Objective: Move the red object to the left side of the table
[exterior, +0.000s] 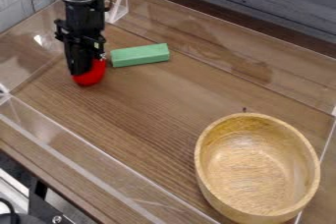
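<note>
The red object (90, 74) is a small bright-red toy fruit sitting on the brown wood-grain table (171, 110) near its left side. My black gripper (85, 64) comes straight down onto it from above, its fingers shut on the fruit's top, which hides the leafy part. The fruit's lower half shows below the fingertips and seems to rest on the tabletop.
A green rectangular block (140, 56) lies just right of the fruit. A round light wooden bowl (258, 165) stands at the near right. Low clear acrylic walls (79, 154) edge the table.
</note>
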Robot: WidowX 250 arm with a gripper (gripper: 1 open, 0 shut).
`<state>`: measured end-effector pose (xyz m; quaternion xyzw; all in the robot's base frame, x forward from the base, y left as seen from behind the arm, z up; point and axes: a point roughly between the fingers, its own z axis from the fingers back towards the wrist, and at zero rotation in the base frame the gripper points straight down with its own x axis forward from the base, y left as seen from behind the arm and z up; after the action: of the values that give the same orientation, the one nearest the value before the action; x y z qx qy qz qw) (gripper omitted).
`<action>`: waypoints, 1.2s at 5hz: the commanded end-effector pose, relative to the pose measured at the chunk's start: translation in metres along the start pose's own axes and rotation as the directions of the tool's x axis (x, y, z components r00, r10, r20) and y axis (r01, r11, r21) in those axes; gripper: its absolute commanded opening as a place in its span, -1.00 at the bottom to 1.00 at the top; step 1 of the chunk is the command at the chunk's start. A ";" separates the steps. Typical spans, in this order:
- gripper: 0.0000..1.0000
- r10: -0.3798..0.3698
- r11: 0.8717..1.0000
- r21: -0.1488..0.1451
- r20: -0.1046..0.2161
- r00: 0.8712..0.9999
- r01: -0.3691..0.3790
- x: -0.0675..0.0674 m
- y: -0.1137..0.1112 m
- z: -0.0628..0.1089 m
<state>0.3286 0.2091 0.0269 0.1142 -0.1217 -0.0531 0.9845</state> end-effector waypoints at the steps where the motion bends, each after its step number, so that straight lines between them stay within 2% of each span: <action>1: -1.00 0.002 1.000 -0.019 -0.033 0.999 -0.003 -0.008 -0.007 -0.012; 6: -1.00 0.044 0.999 -0.020 -0.051 0.998 -0.045 -0.008 -0.012 -0.024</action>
<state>0.3370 0.2086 0.0214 0.1181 -0.1249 -0.0321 0.9846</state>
